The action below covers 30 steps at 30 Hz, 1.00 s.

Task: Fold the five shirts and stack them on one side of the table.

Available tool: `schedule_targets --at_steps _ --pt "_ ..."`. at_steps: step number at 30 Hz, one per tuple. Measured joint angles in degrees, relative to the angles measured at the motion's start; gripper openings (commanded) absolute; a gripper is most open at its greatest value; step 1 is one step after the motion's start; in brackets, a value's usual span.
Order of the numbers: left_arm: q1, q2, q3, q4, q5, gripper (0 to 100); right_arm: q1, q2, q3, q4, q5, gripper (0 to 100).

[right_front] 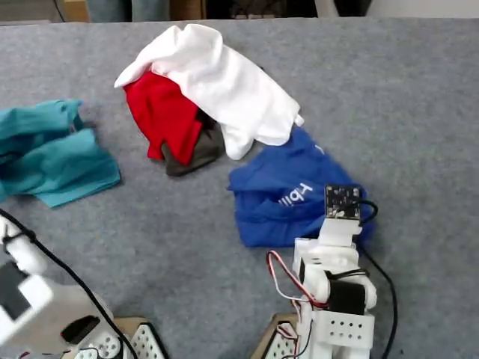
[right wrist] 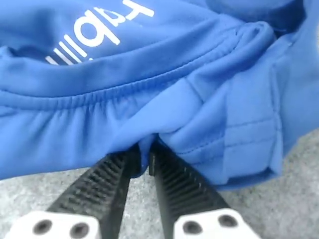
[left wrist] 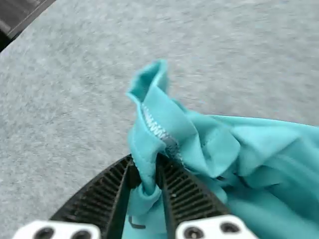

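Note:
A crumpled teal shirt [right_front: 52, 157] lies at the table's left side. My left gripper [left wrist: 147, 177] is shut on a seamed fold of this teal shirt [left wrist: 209, 149], well above the grey table. A blue shirt [right_front: 288, 194] with white print lies bunched in front of the right arm [right_front: 337, 247]. My right gripper [right wrist: 144, 162] is shut on the near hem of the blue shirt [right wrist: 149, 89]. Further back, a white shirt [right_front: 221, 82] lies draped over a red shirt [right_front: 161, 112] and a dark shirt [right_front: 198, 149].
The grey cloth table [right_front: 389, 97] has bare room at the far right and in the middle front. The left arm's base and a black cable [right_front: 45, 299] are at the near left corner. The table's far edge runs along the top.

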Motion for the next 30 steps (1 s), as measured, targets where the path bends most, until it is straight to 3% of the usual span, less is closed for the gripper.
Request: schedule_targets --at_steps 4,6,8,15,19,21,25,30 --pt "-1.8 4.9 -4.6 1.8 0.6 16 0.0 0.0 0.0 0.0 0.0 1.5" --pt "-0.1 5.6 -6.9 5.4 0.8 25 0.0 0.0 0.0 0.0 0.0 1.5" --pt "3.0 5.6 -9.4 9.8 0.9 27 0.0 0.0 0.0 0.0 0.0 1.5" --pt "19.8 5.6 -22.4 28.3 1.4 27 0.0 0.0 0.0 0.0 0.0 1.5" --pt "32.3 5.5 -25.2 31.9 9.5 27 0.0 0.0 0.0 0.0 0.0 1.5" --pt "39.2 6.0 -25.2 31.5 15.4 27 0.0 0.0 0.0 0.0 0.0 1.5" --pt "51.2 12.6 -22.6 22.9 26.2 27 0.4 0.0 0.0 0.0 0.0 1.5" --pt "55.4 25.0 -22.3 9.4 32.9 27 1.1 0.0 0.0 0.0 0.0 1.5"
